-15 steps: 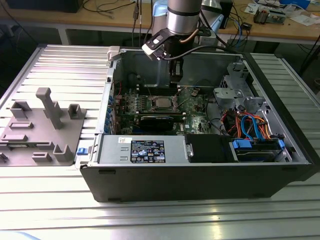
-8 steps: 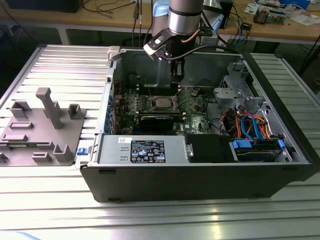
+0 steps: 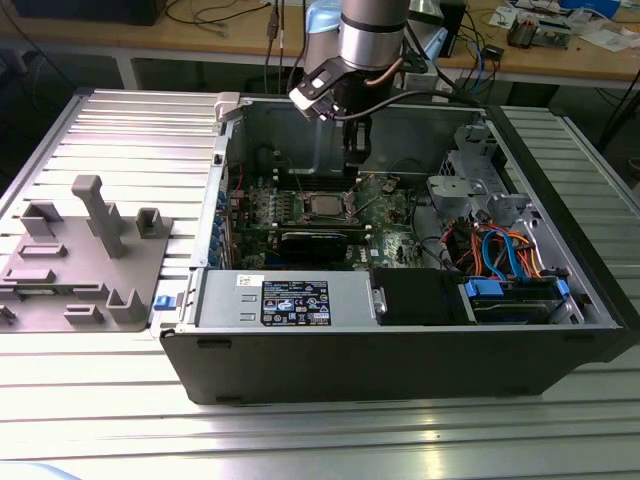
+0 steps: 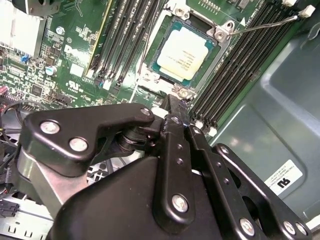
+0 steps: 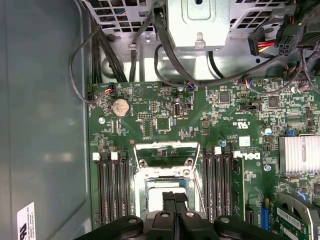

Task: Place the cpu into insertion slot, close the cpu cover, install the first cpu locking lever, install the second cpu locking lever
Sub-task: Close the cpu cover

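Note:
The cpu (image 4: 182, 52) lies silver face up in the insertion slot (image 4: 218, 36) of the green motherboard; it also shows as a small silver square (image 3: 322, 207) in the exterior view. The cpu cover (image 5: 167, 146) looks raised at one side of the socket, though I cannot tell this for certain. A thin wire lever (image 4: 265, 22) sticks out from a socket corner. My gripper (image 4: 174, 102) is shut with nothing between its black fingers (image 5: 174, 197). It hangs just above the socket's edge and shows inside the open case (image 3: 353, 175).
Black memory slots (image 4: 122, 37) flank the socket on both sides. A drive cage with blue and orange cables (image 3: 500, 245) fills the case at the exterior view's right, and the power supply (image 3: 290, 300) sits in front. A grey fixture (image 3: 85, 255) stands on the table at the left.

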Robot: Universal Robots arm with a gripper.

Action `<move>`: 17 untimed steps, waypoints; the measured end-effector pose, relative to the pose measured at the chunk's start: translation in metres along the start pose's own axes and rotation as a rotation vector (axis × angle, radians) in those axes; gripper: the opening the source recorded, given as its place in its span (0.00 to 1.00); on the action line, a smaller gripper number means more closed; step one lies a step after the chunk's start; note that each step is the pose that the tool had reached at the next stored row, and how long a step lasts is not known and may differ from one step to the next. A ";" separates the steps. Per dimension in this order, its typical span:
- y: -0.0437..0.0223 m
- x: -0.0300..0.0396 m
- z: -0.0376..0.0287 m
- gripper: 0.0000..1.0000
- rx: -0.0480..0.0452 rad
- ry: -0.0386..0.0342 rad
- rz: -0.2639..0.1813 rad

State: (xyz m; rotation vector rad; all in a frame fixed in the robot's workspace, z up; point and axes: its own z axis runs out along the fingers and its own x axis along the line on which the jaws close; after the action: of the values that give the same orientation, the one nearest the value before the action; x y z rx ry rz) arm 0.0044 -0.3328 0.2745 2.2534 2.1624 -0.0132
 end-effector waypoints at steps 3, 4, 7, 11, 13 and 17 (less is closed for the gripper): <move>0.0008 0.0000 0.0000 0.11 0.0000 0.0001 0.000; 0.0012 0.0000 0.0000 0.11 0.0000 0.0000 0.000; 0.0030 0.0001 0.0000 0.11 0.0001 0.0000 0.000; 0.0048 0.0002 0.0000 0.11 0.0001 0.0000 0.000; 0.0055 0.0002 0.0000 0.11 0.0001 0.0000 0.000; 0.0079 0.0003 0.0001 0.11 0.0002 0.0001 0.000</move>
State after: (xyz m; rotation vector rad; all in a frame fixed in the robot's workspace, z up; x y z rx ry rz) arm 0.0123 -0.3327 0.2745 2.2536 2.1625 -0.0133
